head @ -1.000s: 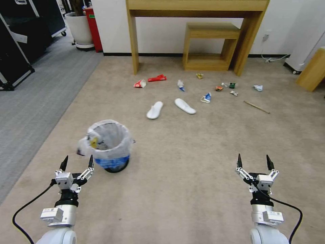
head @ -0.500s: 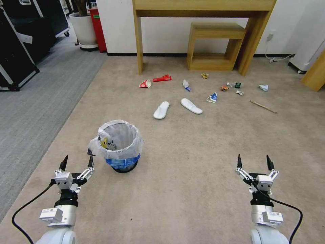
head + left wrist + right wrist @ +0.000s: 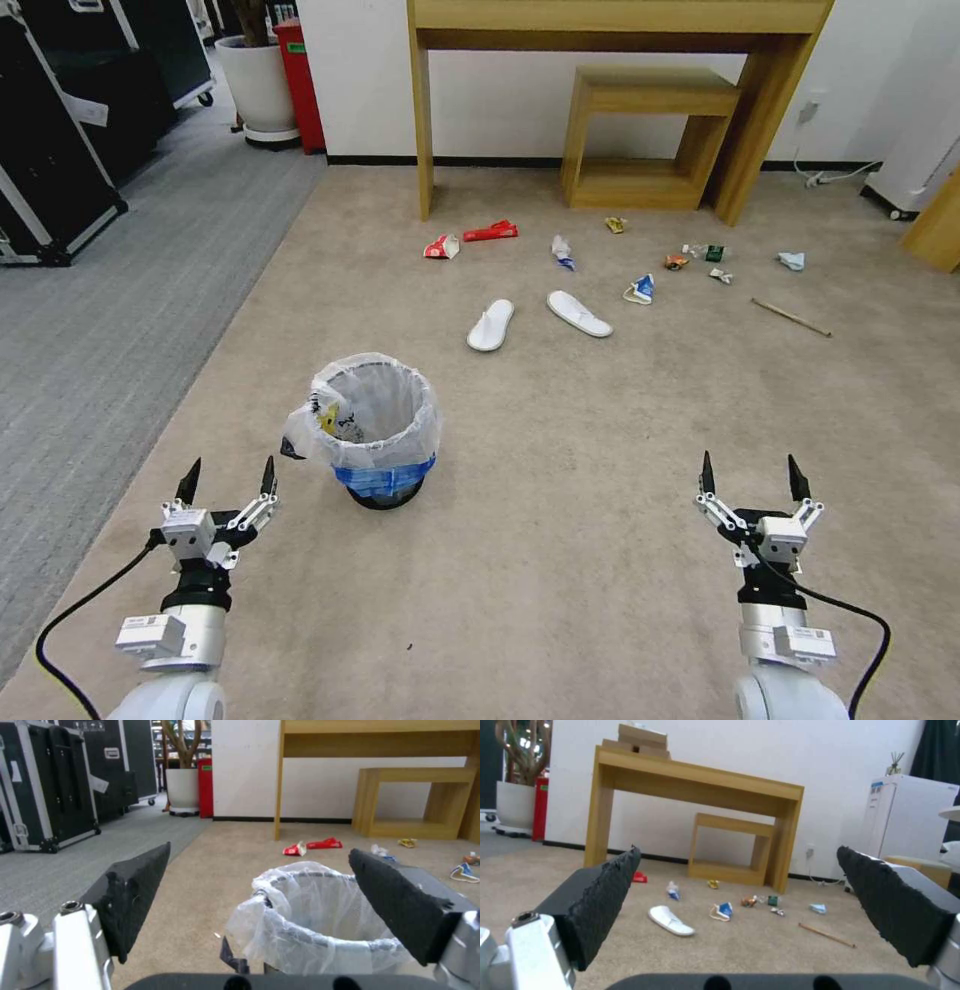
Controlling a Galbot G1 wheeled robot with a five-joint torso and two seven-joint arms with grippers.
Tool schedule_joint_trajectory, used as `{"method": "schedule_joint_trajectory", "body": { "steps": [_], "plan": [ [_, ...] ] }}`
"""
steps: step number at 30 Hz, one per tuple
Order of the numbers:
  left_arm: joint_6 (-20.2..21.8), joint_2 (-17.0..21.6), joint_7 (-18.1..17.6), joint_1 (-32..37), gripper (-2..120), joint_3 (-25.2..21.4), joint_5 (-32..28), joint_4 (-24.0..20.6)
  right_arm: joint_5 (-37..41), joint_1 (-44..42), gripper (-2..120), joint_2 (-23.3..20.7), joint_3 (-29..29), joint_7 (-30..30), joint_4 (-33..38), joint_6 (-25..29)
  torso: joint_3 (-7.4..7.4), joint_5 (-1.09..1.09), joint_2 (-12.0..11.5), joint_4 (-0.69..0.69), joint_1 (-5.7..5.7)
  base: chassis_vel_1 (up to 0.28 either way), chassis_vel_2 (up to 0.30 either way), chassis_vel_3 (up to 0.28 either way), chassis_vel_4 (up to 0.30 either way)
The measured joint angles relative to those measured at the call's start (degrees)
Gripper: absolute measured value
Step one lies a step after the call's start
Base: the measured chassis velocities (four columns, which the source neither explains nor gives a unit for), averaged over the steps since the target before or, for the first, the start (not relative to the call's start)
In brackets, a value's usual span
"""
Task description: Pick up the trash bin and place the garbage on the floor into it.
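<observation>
Head camera looks down; wrist cameras face forward, low, sharing the floor [image 3: 560, 560].

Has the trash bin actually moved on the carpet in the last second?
No. The bin shifted in the head view together with the slippers and desk, so the camera moved, not the bin.

bin base [image 3: 280, 965]: hidden behind wrist mount | desk top [image 3: 620, 12]: cropped | small litter [image 3: 676, 262]: too small to identify
</observation>
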Motion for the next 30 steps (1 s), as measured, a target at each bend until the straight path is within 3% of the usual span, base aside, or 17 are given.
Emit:
{"method": "schedule_joint_trajectory", "body": {
  "steps": [14, 30],
  "plan": [
    [0.03, -0.19, 0.05, 0.00, 91, 0.28, 0.18, 0.06, 0.05, 0.25, 100, -0.23, -0.01, -0.50, -0.42, 0.60, -0.01, 0.00, 0.00, 0.00, -0.01, -0.052, 0.050, 0.044, -0.043],
    [0.06, -0.30, 0.15, -0.10, 91, 0.68, 0.16, 0.22, -0.04, 0.36, 100, 0.01, -0.10, -0.73, -0.73, 0.90, 0.00, -0.01, 0.00, 0.00, 0.00, -0.249, 0.258, 0.254, -0.243]
  ]
}}
